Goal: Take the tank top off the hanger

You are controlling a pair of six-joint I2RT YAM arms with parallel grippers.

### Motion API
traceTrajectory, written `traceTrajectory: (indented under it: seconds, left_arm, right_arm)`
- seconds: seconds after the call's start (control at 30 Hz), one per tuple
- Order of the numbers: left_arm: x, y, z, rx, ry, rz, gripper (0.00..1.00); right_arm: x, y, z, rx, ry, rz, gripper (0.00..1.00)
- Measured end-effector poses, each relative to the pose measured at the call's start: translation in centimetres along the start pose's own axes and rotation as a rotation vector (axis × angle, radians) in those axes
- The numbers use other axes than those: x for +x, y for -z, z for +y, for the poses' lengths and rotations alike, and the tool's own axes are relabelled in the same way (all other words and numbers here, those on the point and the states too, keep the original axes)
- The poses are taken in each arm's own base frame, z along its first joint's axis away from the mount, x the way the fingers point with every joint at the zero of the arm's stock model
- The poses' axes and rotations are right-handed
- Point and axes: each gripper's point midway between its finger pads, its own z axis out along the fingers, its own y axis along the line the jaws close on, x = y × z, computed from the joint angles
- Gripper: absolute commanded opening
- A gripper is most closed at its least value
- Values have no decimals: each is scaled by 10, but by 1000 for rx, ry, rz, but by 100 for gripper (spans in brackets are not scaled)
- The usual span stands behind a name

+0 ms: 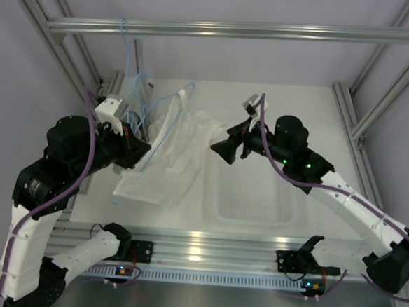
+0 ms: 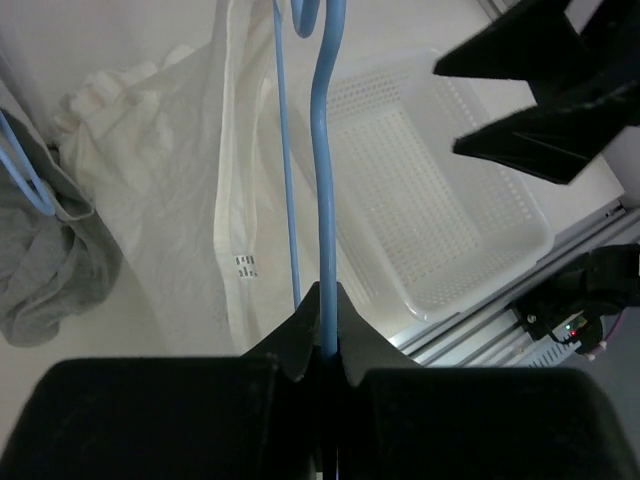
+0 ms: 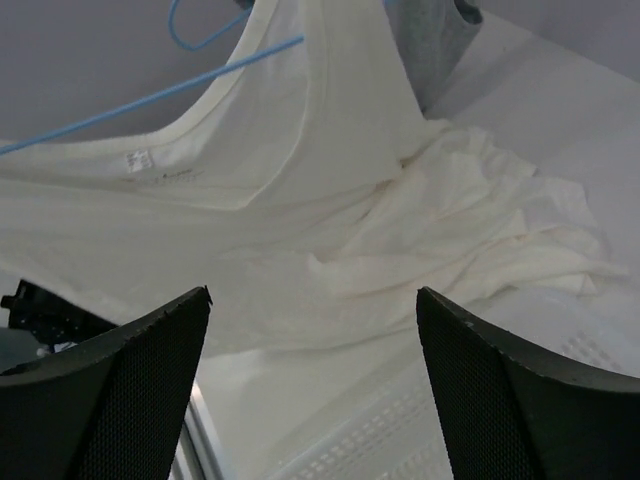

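Looking along the right gripper, you see its fingers spread wide with nothing between them. The tank top lies directly ahead of them, on the side towards the left arm. The left gripper is closed tight on the wire of the hanger. The long axis of this wire runs straight away from that wrist, towards the far side of the table. The upper part of the top hangs on this wire, while the rest lies crumpled on the table just beside the basket (the grey garment further left is not your concern). I judge that the right arm is the free one, so it should take the fabric and draw it off along the wire, away from the left fingers.
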Motion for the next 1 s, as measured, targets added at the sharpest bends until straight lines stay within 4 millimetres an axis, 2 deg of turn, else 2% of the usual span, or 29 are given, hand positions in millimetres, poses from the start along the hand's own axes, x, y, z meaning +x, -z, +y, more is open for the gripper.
traceTrajectory:
  seconds: [0.1, 0.23, 0.37, 0.47, 0.6, 0.8, 1.0]
  left_arm:
    - [15, 14, -4, 26, 1, 23, 0]
    - [30, 25, -11, 74, 5, 59, 0]
    - [40, 30, -14, 98, 9, 85, 0]
    - [43, 34, -17, 114, 10, 91, 0]
    - [44, 36, -18, 119, 10, 91, 0]
    - [43, 35, -16, 111, 10, 89, 0]
    - [43, 35, -17, 111, 12, 89, 0]
  right_arm:
    - [-9, -31, 5, -2, 54, -10, 77]
    - [-35, -60, 5, 29, 127, -59, 73]
    - [-58, -78, 14, 24, 174, -106, 64]
    - [-69, -88, 20, 11, 191, -126, 61]
    - [-66, -96, 28, -5, 197, -119, 56]
    - [-64, -97, 42, -19, 198, -122, 57]
    - [-62, -96, 36, 22, 195, -122, 57]
